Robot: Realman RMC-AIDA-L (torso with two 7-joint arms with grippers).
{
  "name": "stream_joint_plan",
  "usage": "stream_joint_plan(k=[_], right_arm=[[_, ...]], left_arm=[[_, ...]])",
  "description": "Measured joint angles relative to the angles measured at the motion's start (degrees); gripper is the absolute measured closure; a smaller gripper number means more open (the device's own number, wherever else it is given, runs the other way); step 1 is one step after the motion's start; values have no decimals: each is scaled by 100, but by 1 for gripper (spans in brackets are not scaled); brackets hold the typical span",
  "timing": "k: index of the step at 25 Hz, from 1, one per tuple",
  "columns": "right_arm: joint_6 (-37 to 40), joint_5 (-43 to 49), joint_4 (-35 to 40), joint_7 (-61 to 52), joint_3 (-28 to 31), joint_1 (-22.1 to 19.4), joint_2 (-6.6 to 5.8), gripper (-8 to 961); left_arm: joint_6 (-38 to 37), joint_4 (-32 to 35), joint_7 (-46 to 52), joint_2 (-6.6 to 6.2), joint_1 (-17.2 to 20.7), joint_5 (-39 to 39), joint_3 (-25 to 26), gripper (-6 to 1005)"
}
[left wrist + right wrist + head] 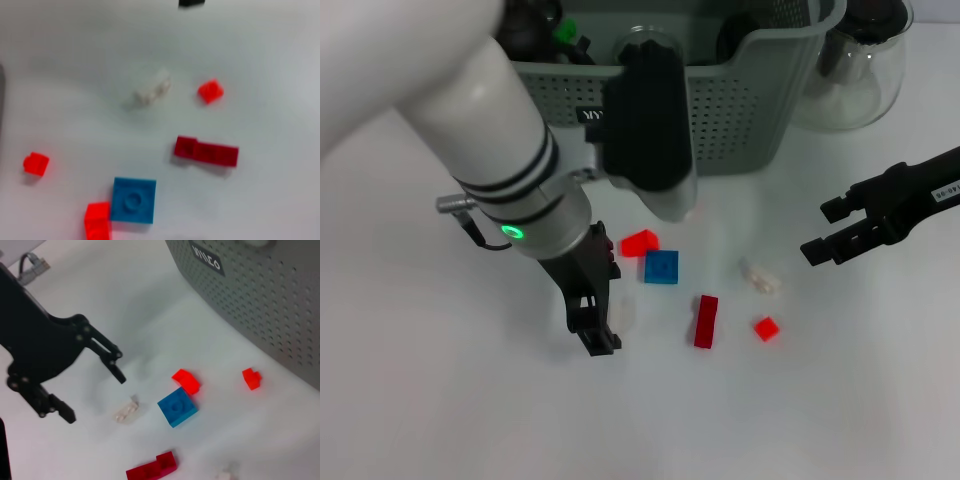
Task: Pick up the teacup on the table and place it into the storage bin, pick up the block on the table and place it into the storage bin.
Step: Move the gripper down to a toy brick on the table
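Clear plastic block (126,411) lies on the white table (440,400) between my left tool's (598,318) spread fingers; next, closing on it, then carrying to the grey-green perforated storage bin (740,110). My right tool (825,232) hovers open nearby.

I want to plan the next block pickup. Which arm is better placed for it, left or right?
Probably the left. The left gripper is open and low, with a clear block beside its fingers. The right gripper is open, off to the side.
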State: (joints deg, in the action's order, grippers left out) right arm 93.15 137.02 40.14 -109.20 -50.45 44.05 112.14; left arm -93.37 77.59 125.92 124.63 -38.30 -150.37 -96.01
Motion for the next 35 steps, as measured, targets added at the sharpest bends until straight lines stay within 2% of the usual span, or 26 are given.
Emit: stream_joint_plan(k=[7, 29, 35], right_arm=[[-28, 0, 1, 9, 0, -29, 1, 39], [-106, 0, 2, 13, 0, -37, 1, 39], [-105, 5, 2, 13, -8, -37, 1, 39]], left_arm=[[556, -585, 167, 8, -198, -380, -607, 186], [825, -780, 325, 17, -241, -211, -802, 188], [868, -784, 365, 17, -247, -212, -838, 237]])
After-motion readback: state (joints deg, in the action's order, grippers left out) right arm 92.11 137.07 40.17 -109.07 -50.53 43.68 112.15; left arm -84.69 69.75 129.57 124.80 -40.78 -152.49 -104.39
